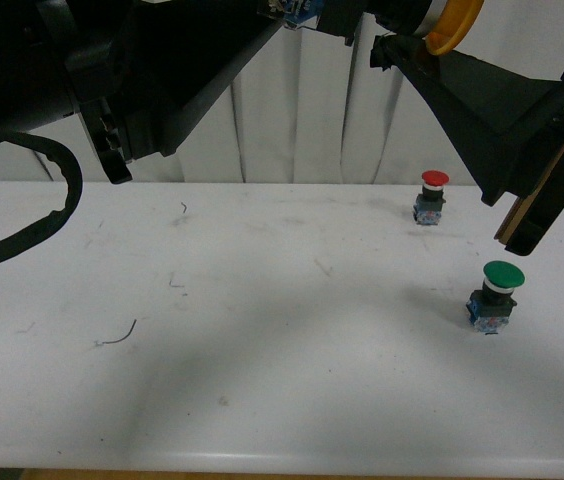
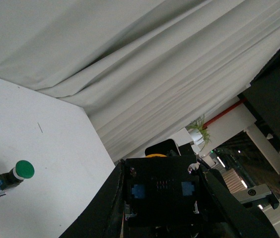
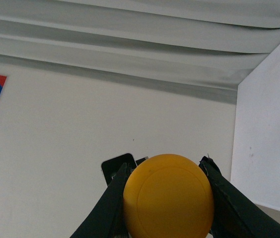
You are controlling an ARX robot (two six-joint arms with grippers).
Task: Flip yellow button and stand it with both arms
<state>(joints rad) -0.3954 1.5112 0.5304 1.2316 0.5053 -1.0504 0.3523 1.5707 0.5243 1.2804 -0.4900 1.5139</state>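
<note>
The yellow button point(image 3: 169, 198) is held in the air, well above the white table point(image 1: 262, 380). Its round cap sits between the fingers of the right gripper point(image 3: 166, 168), which pinch it from both sides. Its block base sits between the fingers of the left gripper point(image 2: 162, 171), which press on its two flanks. In the front view only an arc of the cap shows, at the top edge, where the two arms meet. Far below the right gripper, a green-capped button point(image 1: 495, 293) stands upright on the table. A red-capped button point(image 1: 432, 195) stands beyond it, nearer the pale curtain point(image 1: 292, 130).
</note>
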